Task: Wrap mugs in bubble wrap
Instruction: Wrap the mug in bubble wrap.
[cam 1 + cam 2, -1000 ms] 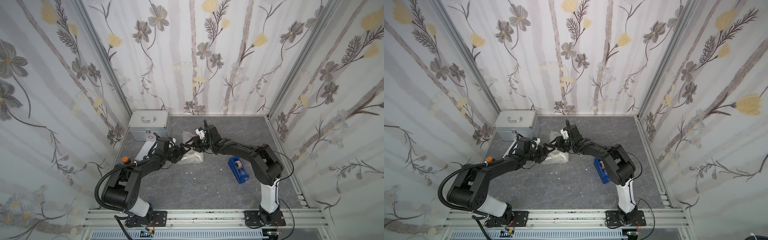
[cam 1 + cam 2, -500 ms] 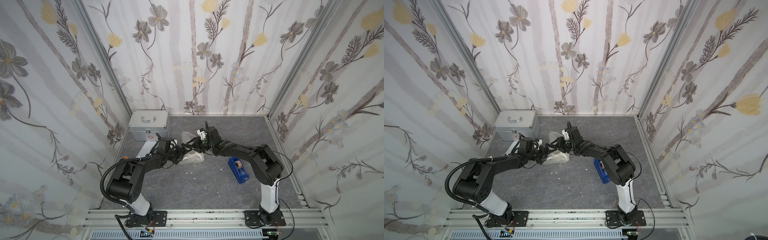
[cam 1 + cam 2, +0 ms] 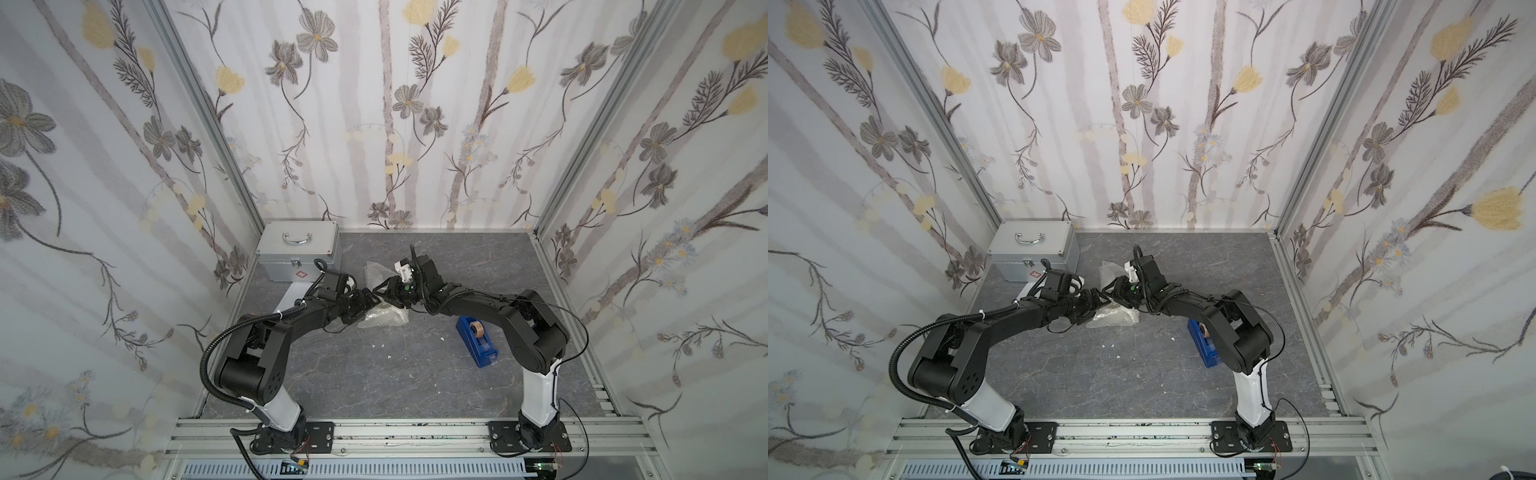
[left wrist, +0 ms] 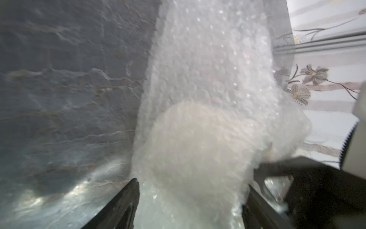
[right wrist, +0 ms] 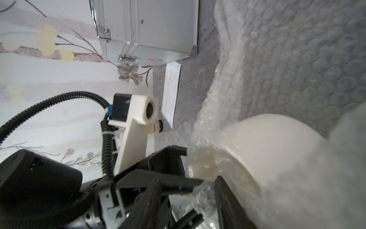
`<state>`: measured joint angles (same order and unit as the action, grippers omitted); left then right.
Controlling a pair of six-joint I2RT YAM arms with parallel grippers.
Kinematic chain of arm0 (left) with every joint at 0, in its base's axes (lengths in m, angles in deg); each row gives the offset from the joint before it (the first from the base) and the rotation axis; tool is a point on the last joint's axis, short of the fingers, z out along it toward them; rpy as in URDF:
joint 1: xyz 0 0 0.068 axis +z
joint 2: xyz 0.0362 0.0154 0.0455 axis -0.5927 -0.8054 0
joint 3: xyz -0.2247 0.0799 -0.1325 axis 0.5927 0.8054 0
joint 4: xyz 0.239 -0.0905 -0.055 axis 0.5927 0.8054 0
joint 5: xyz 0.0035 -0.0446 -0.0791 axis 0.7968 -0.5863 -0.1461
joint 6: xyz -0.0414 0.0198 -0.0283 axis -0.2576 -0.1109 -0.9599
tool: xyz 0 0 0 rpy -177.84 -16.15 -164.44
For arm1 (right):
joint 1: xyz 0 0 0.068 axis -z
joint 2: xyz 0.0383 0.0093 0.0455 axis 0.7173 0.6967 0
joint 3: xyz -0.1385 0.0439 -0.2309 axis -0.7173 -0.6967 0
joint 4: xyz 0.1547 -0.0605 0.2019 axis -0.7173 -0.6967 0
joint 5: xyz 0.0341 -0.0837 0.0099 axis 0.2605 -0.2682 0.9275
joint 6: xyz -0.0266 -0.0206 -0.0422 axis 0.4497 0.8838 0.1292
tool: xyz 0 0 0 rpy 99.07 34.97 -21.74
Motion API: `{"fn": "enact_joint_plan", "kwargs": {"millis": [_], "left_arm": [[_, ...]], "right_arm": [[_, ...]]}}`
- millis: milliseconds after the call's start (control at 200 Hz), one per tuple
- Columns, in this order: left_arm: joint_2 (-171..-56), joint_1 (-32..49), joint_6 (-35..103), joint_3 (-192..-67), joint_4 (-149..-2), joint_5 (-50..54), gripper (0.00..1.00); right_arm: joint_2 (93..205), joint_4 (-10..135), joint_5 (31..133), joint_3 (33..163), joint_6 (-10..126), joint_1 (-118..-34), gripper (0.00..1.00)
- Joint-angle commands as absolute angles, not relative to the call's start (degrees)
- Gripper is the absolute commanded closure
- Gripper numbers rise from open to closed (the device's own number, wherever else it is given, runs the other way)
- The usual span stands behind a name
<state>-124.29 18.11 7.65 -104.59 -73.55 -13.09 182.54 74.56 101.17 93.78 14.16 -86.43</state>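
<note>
Lying on the grey marbled surface (image 3: 374,382), a little toward its rear edge and left of the middle, the bubble wrap (image 3: 382,320) (image 3: 1113,318) is bunched into a crumpled bundle around the mug (image 5: 277,150). The right wrist view shows part of the mug's cream wall bare, with wrap (image 5: 297,69) spread behind it and gathered over its side. In the left wrist view the mug (image 4: 198,138) shows only as a pale round shape through the wrap (image 4: 208,59).

Both arms reach inward and meet over the bundle's middle. The left gripper (image 3: 368,297) (image 3: 1096,299) (image 4: 192,182) comes in low from the left. Its fingers (image 4: 126,204) stand apart with the wrapped mug between them; whether they press on it I cannot tell. The right gripper (image 3: 383,291) (image 3: 1111,286) (image 5: 206,188) faces it, tip almost against tip, and its fingers (image 5: 225,198) are part open at a gathered fold of the wrap beside the mug.

A silver case (image 3: 297,251) (image 3: 1034,249) (image 5: 148,29) sits in the rear left corner of the surface, with a flat white packet (image 5: 171,89) just in front of it and a small amber bottle (image 5: 156,127) beside the packet. A blue tape dispenser (image 3: 476,340) (image 3: 1202,345) lies nearer the right edge, well apart from the bundle. A few white scraps (image 3: 388,356) dot the middle.
</note>
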Motion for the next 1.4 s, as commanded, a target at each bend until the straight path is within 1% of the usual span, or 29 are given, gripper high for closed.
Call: {"fn": "enact_joint_plan", "kwargs": {"millis": [0, 95, 215, 280, 330, 420, 490, 580, 655, 759, 914, 1049, 1079, 1164, 1239, 1344, 1394], "left_arm": [[-125.36, 17.89, 9.7, -105.58, -73.37, -9.25, 0.21], [-126.15, 17.67, 9.78, -105.94, -73.49, -9.2, 0.22], [-125.82, 17.33, 9.78, -106.12, -73.6, -9.48, 0.23], [-125.32, 17.13, 9.87, -106.27, -73.48, -9.79, 0.24], [-124.97, 17.1, 10.02, -106.48, -73.01, -9.88, 0.25], [-123.99, 16.97, 10.14, -106.41, -73.14, -10.47, 0.25], [-122.72, 16.88, 10.14, -105.93, -73.41, -10.67, 0.26], [-120.98, 16.68, 10.05, -105.11, -73.95, -10.98, 0.26], [-119.88, 16.74, 9.48, -104.26, -74.73, -11.57, 0.3], [-118.56, 16.69, 8.03, -102.83, -77.25, -13.16, 0.34], [-118.13, 16.78, 5.17, -101.65, -82.39, -15.92, 0.33], [-118.54, 17.24, 3.81, -102.05, -83.32, -16.31, 0.34], [-118.38, 17.43, 3.88, -102.32, -82.1, -15.73, 0.35], [-117.07, 17.88, 4.36, -102.63, -78.1, -12.37, 0.47], [-115.55, 18.05, 5.18, -102.96, -75.32, -10.41, 0.48], [-114.39, 18.07, 5.97, -103.94, -72.78, -10.35, 0.49], [-114.03, 18.07, 6.18, -104.45, -71.97, -10.47, 0.51]], "right_arm": [[180.88, 71.43, 105.15, 93.71, 14.98, -87.06, 0.55], [180.06, 69.33, 103.46, 94.01, 16.55, -86.92, 0.56], [180.83, 69.18, 103.56, 94.35, 16.92, -86.59, 0.62], [181.56, 69.2, 103.64, 94.63, 17.01, -86.53, 0.68], [182.02, 69.11, 103.7, 94.8, 17.14, -86.44, 0.71], [182.77, 67.73, 102.89, 95.65, 17.99, -86.37, 0.8], [183.7, 67.39, 102.67, 96.16, 18.19, -86.27, 0.82], [185.12, 67.52, 103.06, 96.69, 18.06, -86.01, 0.88], [185.61, 68.24, 103.48, 96.65, 17.43, -85.83, 0.92], [185.56, 68.9, 103.86, 96.49, 16.81, -85.84, 0.92], [185.04, 72.34, 105.96, 95.27, 14.06, -85.74, 0.93], [184.5, 72.88, 105.81, 94.98, 13.45, -85.58, 0.92], [184.65, 72.79, 105.75, 95.05, 13.53, -85.52, 0.93], [185.09, 72.55, 105.33, 95.07, 13.6, -85.32, 0.93], [185.52, 72.61, 105.38, 95.16, 13.58, -85.3, 0.93], [185.73, 72.45, 105.15, 95.25, 13.62, -85.22, 0.92], [185.86, 72.57, 105.2, 95.33, 13.6, -85.21, 0.92]]}}
